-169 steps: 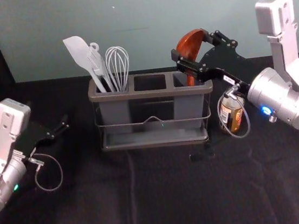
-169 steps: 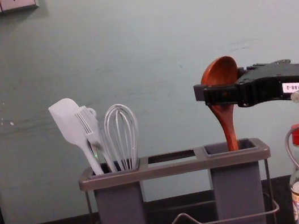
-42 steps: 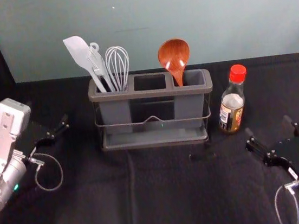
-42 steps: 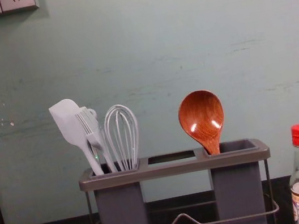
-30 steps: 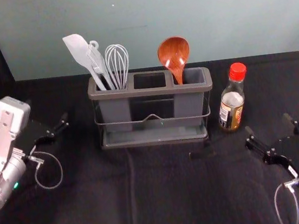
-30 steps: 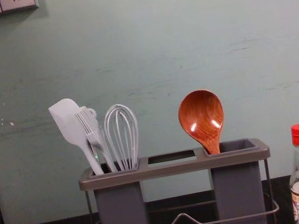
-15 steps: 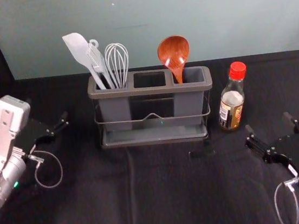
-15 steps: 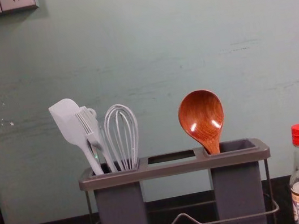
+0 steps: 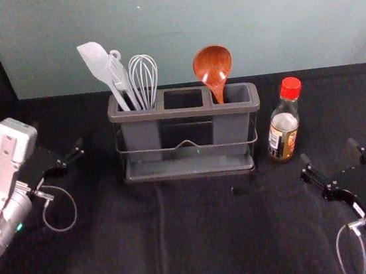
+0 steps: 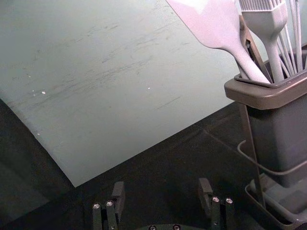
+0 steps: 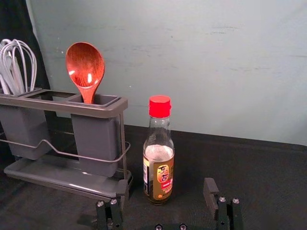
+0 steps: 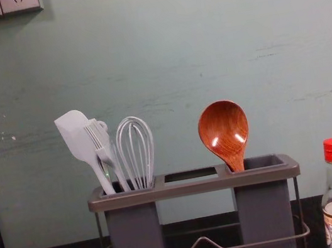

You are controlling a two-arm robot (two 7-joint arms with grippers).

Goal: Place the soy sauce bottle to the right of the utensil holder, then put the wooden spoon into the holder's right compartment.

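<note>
We see the wooden spoon (image 12: 223,130) bowl-up in the right compartment (image 12: 264,209) of the utensil holder (image 9: 137,119), with the soy sauce bottle (image 11: 159,177) upright beside the holder's right end, and judge both placements complete. To finish well, we keep the right gripper (image 9: 329,151), wide open and empty before the bottle, clear of the glass; the left gripper (image 10: 162,186), likewise spread and empty, idles left of the holder. We note black cloth (image 9: 209,241) beneath, a pale wall (image 9: 183,30) behind.
</note>
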